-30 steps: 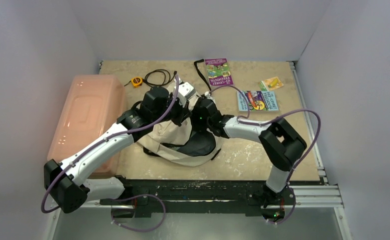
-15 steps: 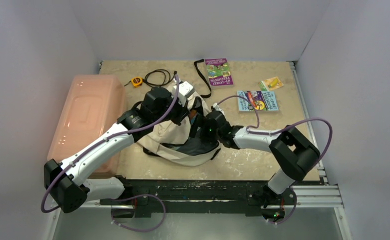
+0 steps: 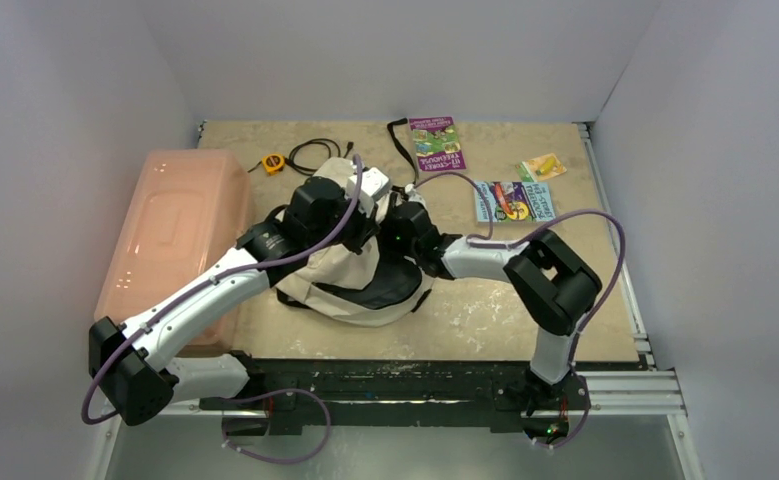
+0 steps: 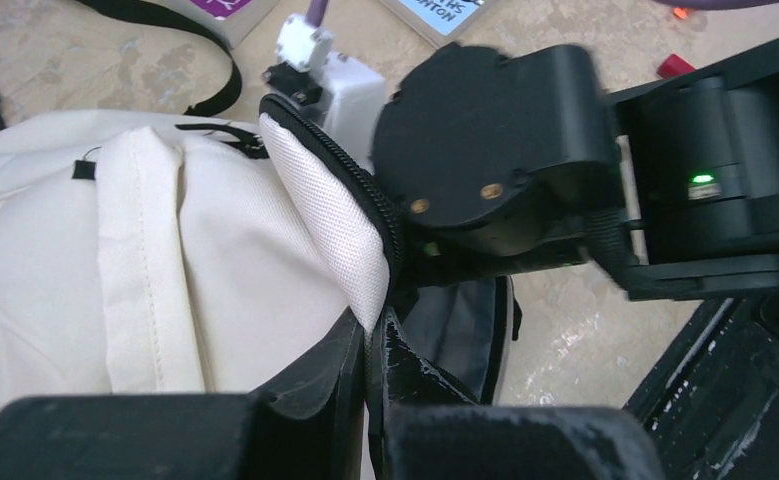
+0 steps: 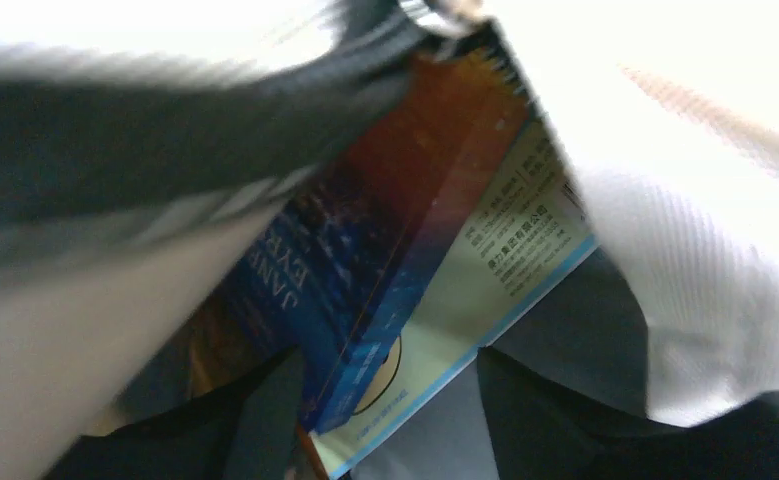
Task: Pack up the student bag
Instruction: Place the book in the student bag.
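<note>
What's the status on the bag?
Left gripper shut on bag flap, holding it open. Right gripper at the mouth, jaws unclear. Book inside. No obstruction seen.

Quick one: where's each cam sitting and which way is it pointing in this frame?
Top: fixed above and behind the bases, looking down at the table; both arms show, meeting over the bag.
Left wrist: on the left arm, looking along the left claw, shut on the bag's zip edge; right arm beyond.
Right wrist: inside the bag's mouth, facing a book; own fingers too blurred to pick out.
Shared: top and left wrist both show the bag and right arm.
</note>
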### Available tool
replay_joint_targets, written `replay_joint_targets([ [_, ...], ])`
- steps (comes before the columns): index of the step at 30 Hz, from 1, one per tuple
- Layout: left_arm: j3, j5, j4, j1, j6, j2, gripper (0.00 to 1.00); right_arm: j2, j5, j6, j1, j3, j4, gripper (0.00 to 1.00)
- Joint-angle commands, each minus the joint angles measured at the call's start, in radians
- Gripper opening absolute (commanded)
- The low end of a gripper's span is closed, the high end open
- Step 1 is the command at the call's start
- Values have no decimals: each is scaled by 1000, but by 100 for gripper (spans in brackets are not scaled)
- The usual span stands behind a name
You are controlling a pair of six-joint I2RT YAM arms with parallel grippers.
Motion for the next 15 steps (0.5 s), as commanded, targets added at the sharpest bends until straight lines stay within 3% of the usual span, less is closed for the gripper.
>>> replay_joint_targets([
  [1,24,-116,72,-17,-13,-8,0,-189,20,-113,-37,-39,-120,76],
  [3,34,-201,43,-17,-28,10,0,-299,19,-211,-64,-78,-234,87],
  [6,79,-271,-32,-18,-59,45,0,-461,11,-310,-119,-130,-414,92],
  [11,10,-214,56,-20,-109,-6,0,-752,13,-404,-219,-223,-550,99],
  [13,14,-193,57,-23,-104,6,0,-819,0,-436,-223,-211,-548,99],
  [15,18,-185,49,-28,-96,24,0,-842,90,-417,-244,-173,-593,99],
])
